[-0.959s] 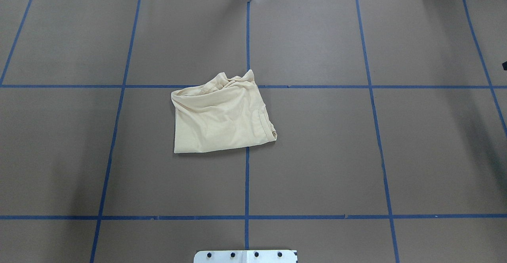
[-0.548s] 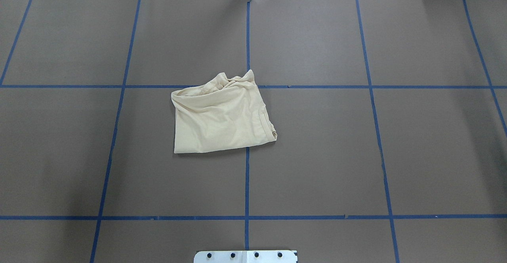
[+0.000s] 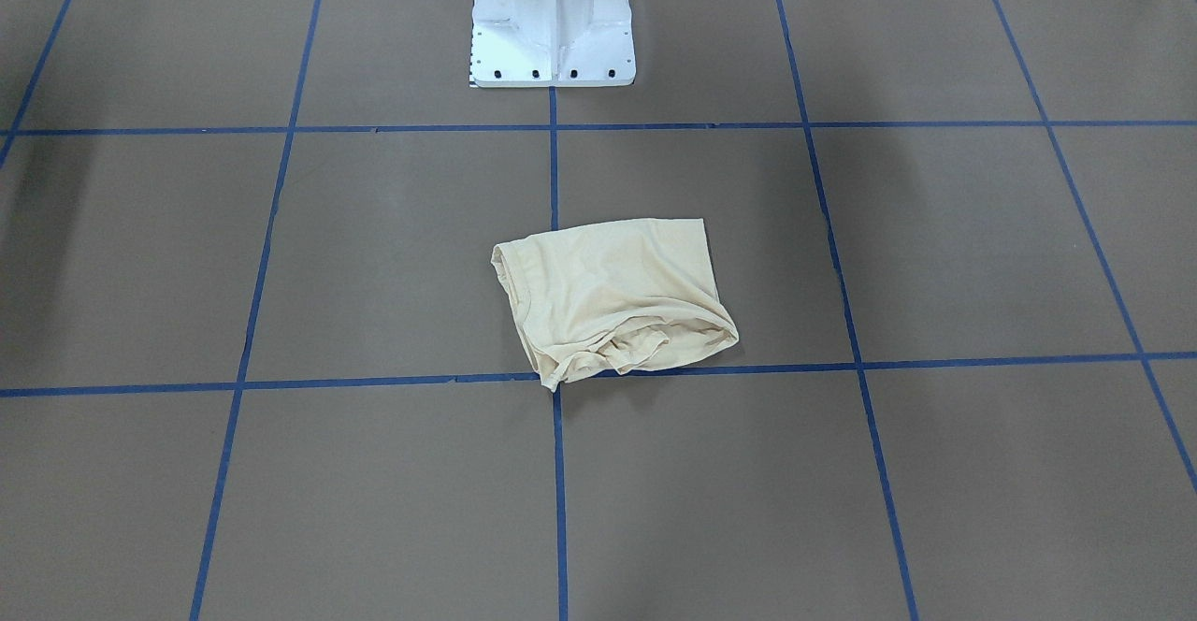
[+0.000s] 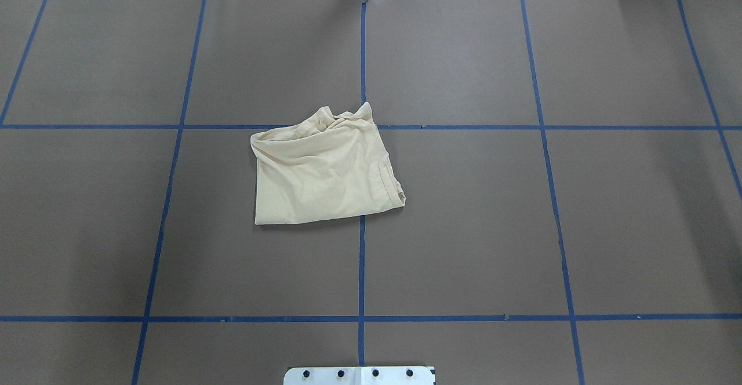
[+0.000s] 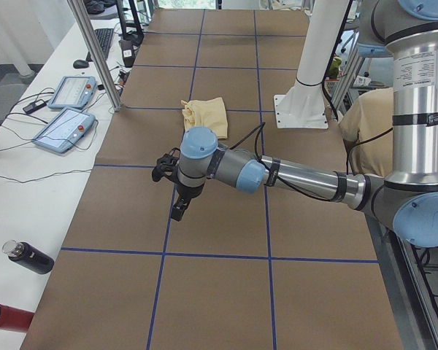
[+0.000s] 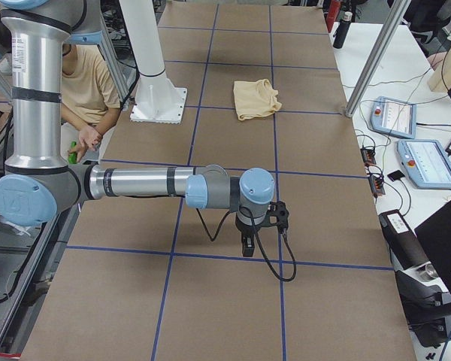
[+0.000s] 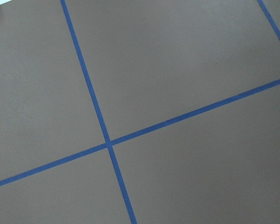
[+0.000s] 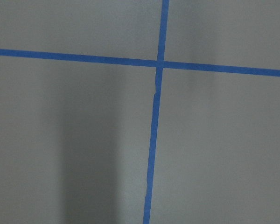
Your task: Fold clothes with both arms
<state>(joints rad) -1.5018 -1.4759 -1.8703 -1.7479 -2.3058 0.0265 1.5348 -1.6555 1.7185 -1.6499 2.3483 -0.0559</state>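
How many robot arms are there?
2. The left arm stretches low over the table at one end; the right arm does the same at the other end. The shirt lies between them, touched by neither.

Left arm up close: silver-grey tubing, light blue round joint caps, black bands at the joints, small print on the upright section, black left gripper. Right arm matches, with a black cable looping beside its black right gripper. The pedestal is white, with black bolts along its plate.
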